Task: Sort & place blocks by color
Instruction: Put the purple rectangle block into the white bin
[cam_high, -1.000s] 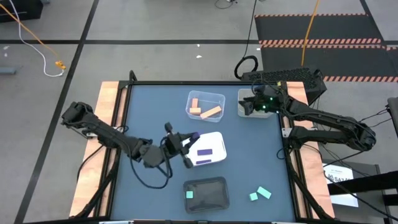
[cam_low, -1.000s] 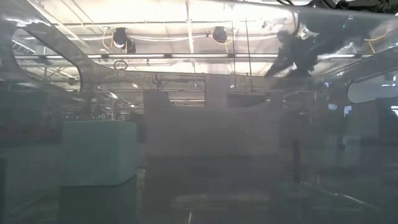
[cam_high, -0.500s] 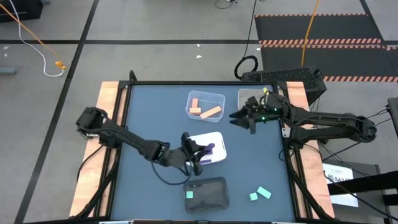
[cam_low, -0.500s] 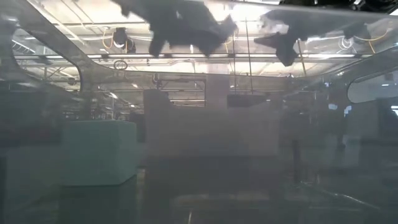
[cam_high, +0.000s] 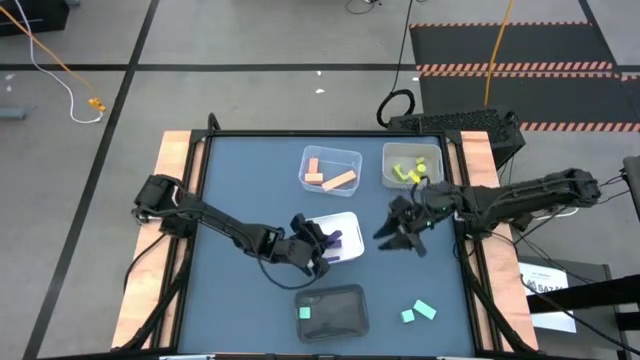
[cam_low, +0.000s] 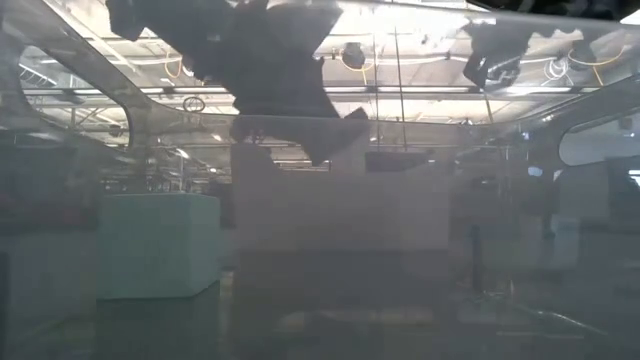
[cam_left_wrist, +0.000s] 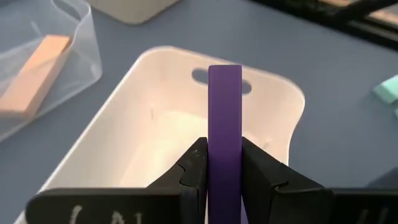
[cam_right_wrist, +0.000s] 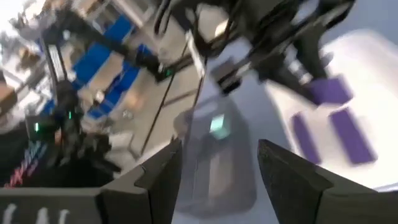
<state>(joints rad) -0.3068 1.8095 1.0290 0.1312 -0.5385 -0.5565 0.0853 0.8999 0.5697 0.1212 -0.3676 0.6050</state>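
Squarely between left pincer (cam_left_wrist: 225, 180) pads, smooth purple bar (cam_left_wrist: 224, 124) over glossy white tray (cam_left_wrist: 124, 143).

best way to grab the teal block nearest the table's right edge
Come straight down on the teal block with the open right gripper and pinch its two long sides. It lies flat and slanted on bare table, apart from its smaller teal neighbour, so turn the fingers to match.

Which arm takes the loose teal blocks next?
Right. Its end effector is open, empty and nearer the teal blocks. The left end effector is shut on a purple bar over the white tray.
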